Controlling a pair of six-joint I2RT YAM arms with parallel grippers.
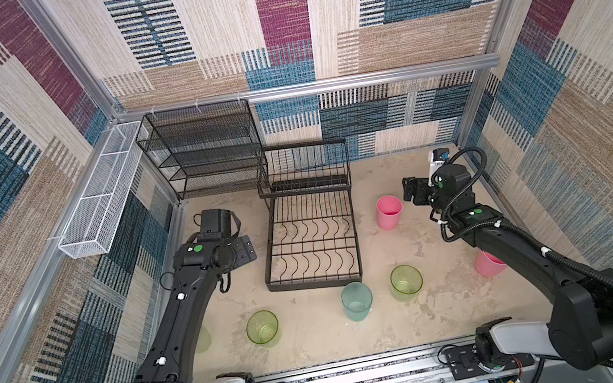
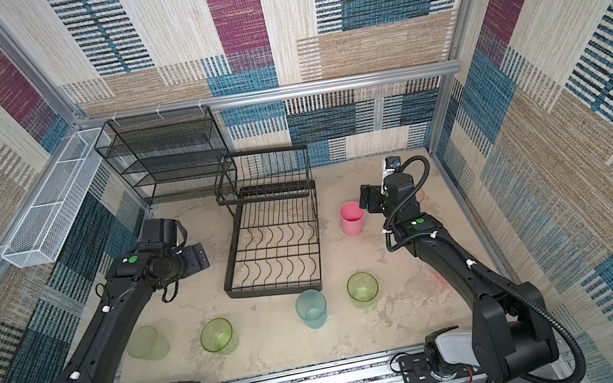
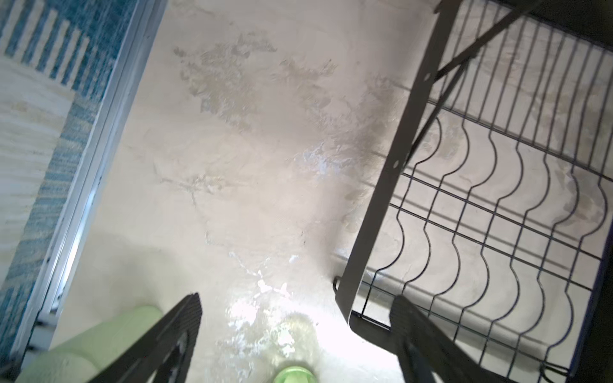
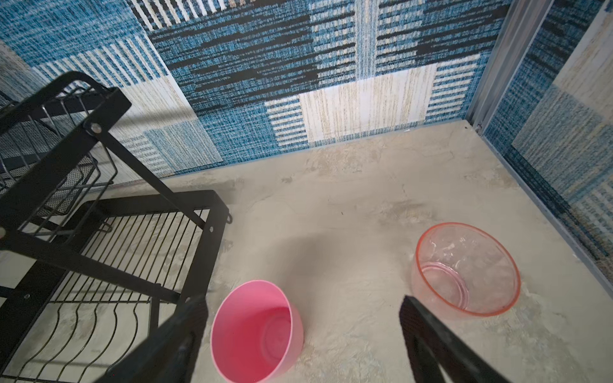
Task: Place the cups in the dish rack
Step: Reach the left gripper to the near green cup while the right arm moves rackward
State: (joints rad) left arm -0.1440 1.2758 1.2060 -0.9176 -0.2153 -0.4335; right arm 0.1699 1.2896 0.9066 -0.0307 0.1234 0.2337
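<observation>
You are looking into a robot lab test cell rather than a home: silver aluminium-profile framing [image 1: 362, 80] boxes in a mottled beige tabletop [image 1: 321, 341], and patchwork carpet-tile walls [image 1: 281, 2] of blue, maroon and tan close it on three sides. A black jointed left arm [image 1: 176, 328] and a matching right arm [image 1: 515, 242] rise from a slotted metal rail [image 1: 369, 376] at the front edge, flanking a black two-tier wire dish rack [image 1: 314, 282].

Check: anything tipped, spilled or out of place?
Nothing stands out. The dish rack sits flat and empty; cups in clear view stand upright. The pale green cup by the left arm is unclear.
</observation>
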